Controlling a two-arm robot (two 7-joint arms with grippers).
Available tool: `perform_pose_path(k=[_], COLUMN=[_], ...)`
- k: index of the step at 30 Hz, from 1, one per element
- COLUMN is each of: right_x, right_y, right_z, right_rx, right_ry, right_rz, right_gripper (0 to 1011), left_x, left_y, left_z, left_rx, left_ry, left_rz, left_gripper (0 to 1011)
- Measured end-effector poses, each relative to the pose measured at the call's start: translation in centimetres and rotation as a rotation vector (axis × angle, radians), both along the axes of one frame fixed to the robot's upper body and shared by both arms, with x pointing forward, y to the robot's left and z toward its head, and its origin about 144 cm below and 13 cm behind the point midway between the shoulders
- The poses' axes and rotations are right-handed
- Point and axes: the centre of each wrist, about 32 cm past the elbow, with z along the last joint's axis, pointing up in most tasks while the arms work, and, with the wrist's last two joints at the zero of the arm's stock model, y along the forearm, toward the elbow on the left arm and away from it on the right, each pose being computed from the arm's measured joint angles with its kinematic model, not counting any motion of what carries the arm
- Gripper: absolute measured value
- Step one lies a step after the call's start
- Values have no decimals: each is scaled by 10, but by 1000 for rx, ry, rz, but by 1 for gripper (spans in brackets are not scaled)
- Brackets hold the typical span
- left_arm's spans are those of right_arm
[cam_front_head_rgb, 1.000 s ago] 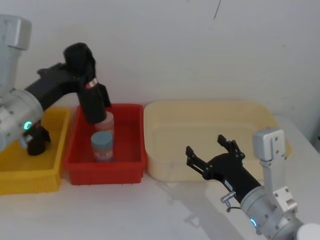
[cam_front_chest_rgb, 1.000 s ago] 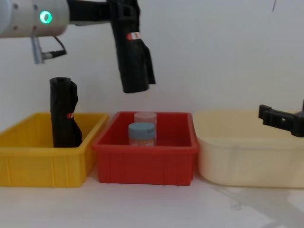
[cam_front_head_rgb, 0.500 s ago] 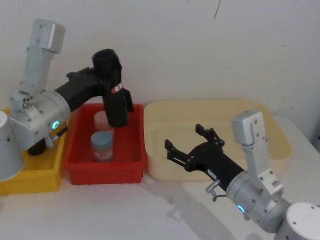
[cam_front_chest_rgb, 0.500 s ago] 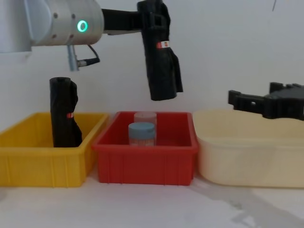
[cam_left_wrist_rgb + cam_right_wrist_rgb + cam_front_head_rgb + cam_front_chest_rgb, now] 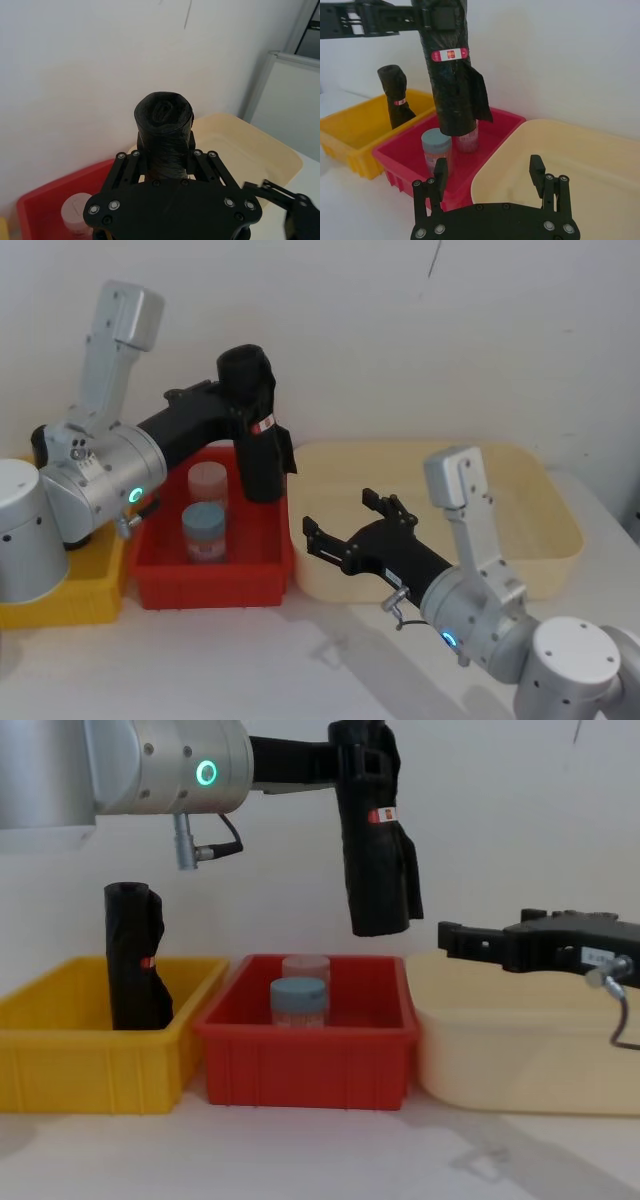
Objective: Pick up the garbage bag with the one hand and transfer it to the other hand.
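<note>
The garbage bag is a tall black roll with a red-and-white label band, hanging upright in the air over the right edge of the red bin. My left gripper, on the green-lit arm, is shut on its upper part, and the chest view shows the bag held well above the bins. My right gripper is open with nothing between its fingers. It points at the bag from the right, a little lower, over the cream bin's left rim. From the right wrist the bag stands up and to the left of the middle of the spread fingers.
The red bin holds a blue-lidded jar and a pink-lidded jar. Another black roll stands in the yellow bin at the left. The wide cream bin lies at the right, with a white wall close behind.
My left arm has carried the garbage bag rightward, from above the red bin's left side to its right edge. My right gripper has moved left toward the bag, still open.
</note>
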Motion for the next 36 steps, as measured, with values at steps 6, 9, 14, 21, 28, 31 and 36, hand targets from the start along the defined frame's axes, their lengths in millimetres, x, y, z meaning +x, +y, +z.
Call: perform_pose_path(k=[6, 9, 14, 21, 28, 31, 36], right_x=[9, 14, 20, 24, 25, 25, 24], right_y=[6, 8, 12, 19, 26, 28, 31], right_z=[1, 4, 8, 16, 21, 22, 22], right_rx=[18, 27, 39, 47, 52, 53, 52], right_ry=[24, 33, 43, 53, 76, 91, 104], right_rz=[-7, -13, -13, 9, 39, 50, 65], right_gripper=[1001, 1001, 1001, 1001, 1001, 1001, 1001], left_x=[-2, -3, -4, -5, -6, -6, -6], left_y=[-3, -3, -5, -5, -6, -6, -6], left_z=[0, 1, 1, 1, 1, 1, 1], left_rx=[7, 9, 12, 14, 15, 16, 16], left_ry=[1, 1, 2, 2, 3, 3, 3], left_rz=[-19, -25, -34, -40, -44, -45, -46], left_gripper=[381, 381, 381, 381, 381, 381, 381])
